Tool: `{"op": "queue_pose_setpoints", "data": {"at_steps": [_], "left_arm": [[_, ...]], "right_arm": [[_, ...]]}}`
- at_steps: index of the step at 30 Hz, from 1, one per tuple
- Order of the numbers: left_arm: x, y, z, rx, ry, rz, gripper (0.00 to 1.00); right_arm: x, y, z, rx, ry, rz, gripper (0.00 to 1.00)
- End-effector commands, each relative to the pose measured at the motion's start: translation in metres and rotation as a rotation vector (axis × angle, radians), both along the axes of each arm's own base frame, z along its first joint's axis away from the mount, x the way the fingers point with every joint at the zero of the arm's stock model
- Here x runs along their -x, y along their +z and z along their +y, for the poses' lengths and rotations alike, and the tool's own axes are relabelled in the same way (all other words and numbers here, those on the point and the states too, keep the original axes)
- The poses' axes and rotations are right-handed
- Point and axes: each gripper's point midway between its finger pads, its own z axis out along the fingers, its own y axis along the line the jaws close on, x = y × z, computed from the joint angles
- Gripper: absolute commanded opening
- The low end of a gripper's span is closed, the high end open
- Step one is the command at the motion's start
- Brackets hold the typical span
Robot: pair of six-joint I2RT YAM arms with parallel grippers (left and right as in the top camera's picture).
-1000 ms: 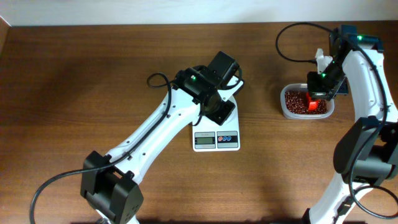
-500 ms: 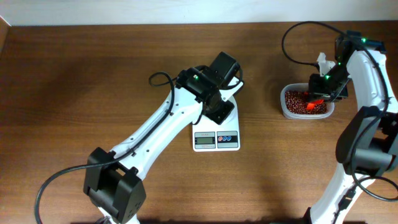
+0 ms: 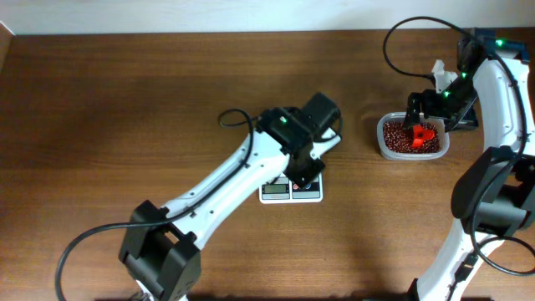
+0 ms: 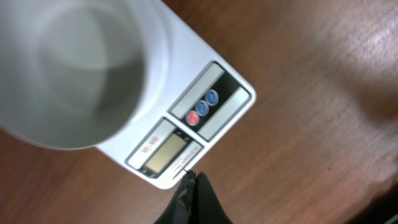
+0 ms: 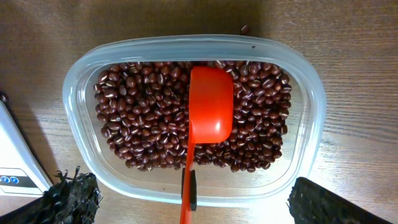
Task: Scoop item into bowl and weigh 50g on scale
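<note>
- Brown wooden table [image 3: 125, 100], white wall strip at 12 o'clock, nothing else around.
- Change vs a second ago: left arm slid off the 12 o'clock side of the scale [image 3: 291, 191] toward its 6 o'clock edge and now partly covered the buttons in the overhead view.
- Right wrist stayed over the tub [image 5: 298, 68].
- Left gripper [image 4: 193, 196] looked pressed together with nothing in it, tip hovering just past the scale's front edge.
- Bowl [image 4: 152, 71] sat on the scale platform, at 10 o'clock of the buttons, and looked empty.
- Right gripper [image 5: 193, 190] was spread wide, its pads at the 7 and 5 o'clock corners of the wrist view.
- Red scoop [image 5: 210, 102] lay on the beans [image 5: 143, 124]: cup near the tub's middle, handle running to 6 o'clock between the pads (no contact seen with either).
- Beans were all around and under the cup, with none on its visible red face. One stray lay on the table at the tub's 12 o'clock.
- My read: nothing transferred yet. The scoop needs a grip on the handle before any weighing.
</note>
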Motion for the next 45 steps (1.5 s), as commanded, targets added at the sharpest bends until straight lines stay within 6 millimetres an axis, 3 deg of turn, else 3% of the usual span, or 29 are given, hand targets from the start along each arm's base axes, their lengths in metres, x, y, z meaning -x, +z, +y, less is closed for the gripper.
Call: {"op": "queue_pose_setpoints", "data": {"at_steps": [1,8,10,14,25,28,30,37,41,43,45], "left_arm": [[0.018,-0.031,0.001,-0.048,-0.052,0.038,0.0],[0.032,-0.08,-0.008,-0.264,-0.276,-0.095,0.0],[0.017,-0.09,0.004,-0.379,-0.295,-0.164,0.0],[0.003,-0.09,0.01,-0.443,-0.279,-0.236,0.0],[-0.009,-0.137,-0.002,-0.449,-0.321,-0.266,0.0],[-0.003,-0.144,-0.001,-0.463,-0.334,-0.242,0.0],[0.014,-0.15,-0.006,-0.425,-0.366,-0.171,0.0],[0.036,-0.154,-0.006,-0.407,-0.424,-0.079,0.0],[0.064,-0.155,-0.004,-0.409,-0.519,0.025,0.0],[0.062,-0.142,-0.006,-0.394,-0.514,0.003,0.0],[0.048,-0.114,-0.007,-0.378,-0.489,-0.074,0.0]], "right_arm": [[-0.003,0.004,-0.003,0.009,-0.01,-0.015,0.99],[-0.003,0.004,-0.003,0.009,-0.009,-0.015,0.99],[-0.003,0.004,-0.003,0.009,-0.009,-0.015,0.99],[-0.003,0.004,-0.003,0.009,-0.009,-0.015,0.99],[-0.003,0.004,-0.003,0.009,-0.009,-0.015,0.99],[-0.003,0.004,-0.003,0.009,-0.009,-0.015,0.99],[-0.003,0.004,-0.003,0.009,-0.009,-0.015,0.99],[-0.003,0.004,-0.003,0.009,-0.009,-0.015,0.99],[-0.003,0.004,-0.003,0.009,-0.009,-0.015,0.99],[-0.003,0.004,-0.003,0.009,-0.009,-0.015,0.99],[-0.003,0.004,-0.003,0.009,-0.009,-0.015,0.99]]}}
